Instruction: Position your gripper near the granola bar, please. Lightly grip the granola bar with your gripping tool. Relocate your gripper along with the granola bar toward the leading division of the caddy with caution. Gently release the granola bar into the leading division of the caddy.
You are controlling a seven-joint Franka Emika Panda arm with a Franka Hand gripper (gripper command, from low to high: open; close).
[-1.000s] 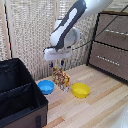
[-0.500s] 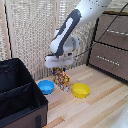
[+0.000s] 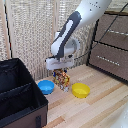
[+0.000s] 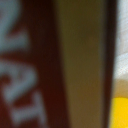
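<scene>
- The gripper [image 3: 62, 76] hung over the granola bar [image 3: 63, 80], which stood between the blue bowl [image 3: 46, 87] and the yellow bowl [image 3: 80, 90] on the wooden table [image 3: 100, 107]; whether the carton touched the wood or hung just off it could not be told.
- In the wrist view the carton [image 4: 55, 64] filled almost the whole picture, so it sat right at the fingers; they seemed still open, though the contact itself was hidden and I could not tell for sure.
- The step in hand looked like securing and lifting; a light squeeze would suit a thin carton; too much would crush it.
- The lift ought to go straight up, clear of both bowls, before any travel.
- The caddy [image 3: 20, 95] lay well apart at the exterior view's left; the carry should be slow and high enough to clear its rim.
</scene>
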